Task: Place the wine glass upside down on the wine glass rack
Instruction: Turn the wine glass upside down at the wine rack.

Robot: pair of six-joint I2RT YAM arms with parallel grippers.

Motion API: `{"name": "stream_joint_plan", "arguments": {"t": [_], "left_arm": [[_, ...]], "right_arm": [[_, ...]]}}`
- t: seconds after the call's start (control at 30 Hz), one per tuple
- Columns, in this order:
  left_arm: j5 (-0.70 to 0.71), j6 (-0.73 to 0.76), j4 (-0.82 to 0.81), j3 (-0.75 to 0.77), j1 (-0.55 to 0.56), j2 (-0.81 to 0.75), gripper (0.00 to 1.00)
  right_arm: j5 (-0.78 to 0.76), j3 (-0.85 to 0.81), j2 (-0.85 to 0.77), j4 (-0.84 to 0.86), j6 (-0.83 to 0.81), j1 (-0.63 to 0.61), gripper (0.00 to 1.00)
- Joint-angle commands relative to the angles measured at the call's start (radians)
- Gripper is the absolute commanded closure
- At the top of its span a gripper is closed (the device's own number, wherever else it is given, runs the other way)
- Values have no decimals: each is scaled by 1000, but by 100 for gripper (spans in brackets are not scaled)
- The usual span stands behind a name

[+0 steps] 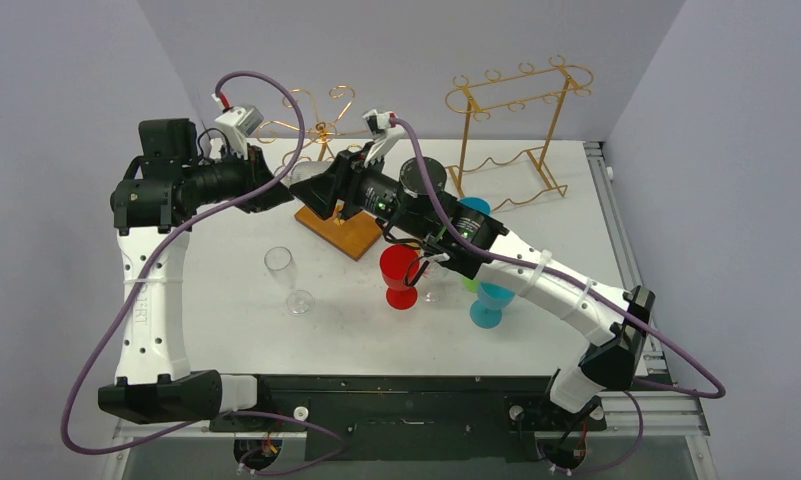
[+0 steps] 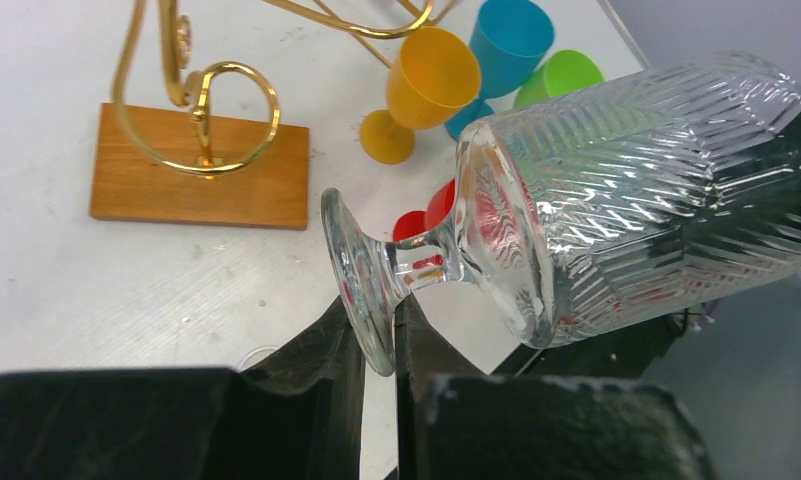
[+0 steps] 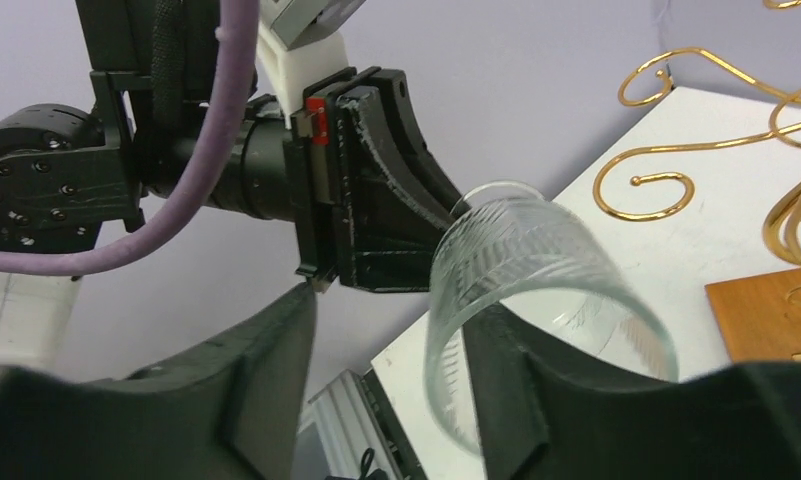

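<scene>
While the left gripper point(image 2: 381, 335) has its jaws clamped on the foot of the wine glass point(image 2: 636, 190), the glass hangs in the air on its side. Its bowl points at the right gripper point(image 3: 386, 320). It sits above the desk point(image 1: 226, 300), close to the wine glass rack point(image 2: 201, 170), not on it.

The right jaws are spread wide and straddle just the bowl's wall at the rim, one finger inside the mouth and one outside. One finger looks to be against the glass wall and a gap shows on the other side, so there is no grip yet. This reads as a handover: the right arm takes the bowl so the glass can be turned mouth-down and hung.

To do it well:
- Close the right jaws slowly and squarely on the middle of the bowl, away from the rim. Cut glass is hard and slick, so the squeeze should be moderate.
- The left jaws should let go only once the right hold is firm.
- Then turn the mouth down and slide the stem into a spiral arm so the foot seats on the wire.
- The rack is thin wire on a small wooden base and probably tips easily, so approach from the side without pushing.
- The red goblet point(image 1: 400, 274) and the clear flute point(image 1: 282, 276) stand under the arms, so the links should stay high.

Writing: none shows on the glass or rack. Faint grey lettering runs down the left arm's white link in the top view, too small to read.
</scene>
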State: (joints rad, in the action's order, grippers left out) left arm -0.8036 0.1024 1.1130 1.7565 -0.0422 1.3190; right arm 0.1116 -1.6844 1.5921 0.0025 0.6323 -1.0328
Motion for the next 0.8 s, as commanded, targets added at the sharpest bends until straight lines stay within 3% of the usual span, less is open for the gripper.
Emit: {"name": "stream_joint_plan", "arguments": {"t": [0.0, 0.3, 0.6, 0.77], "left_arm": [[123, 36, -135, 32, -5, -36, 100], [276, 304, -384, -116, -4, -176, 100], [116, 593, -453, -249, 8, -281, 100], [122, 844, -515, -388, 49, -396, 100]], "right_arm": [[49, 6, -77, 10, 13, 16, 44], [93, 109, -189, -237, -31, 111, 24], [297, -105, -61, -324, -104, 155, 20], [437, -126, -6, -219, -57, 172, 19]]}}
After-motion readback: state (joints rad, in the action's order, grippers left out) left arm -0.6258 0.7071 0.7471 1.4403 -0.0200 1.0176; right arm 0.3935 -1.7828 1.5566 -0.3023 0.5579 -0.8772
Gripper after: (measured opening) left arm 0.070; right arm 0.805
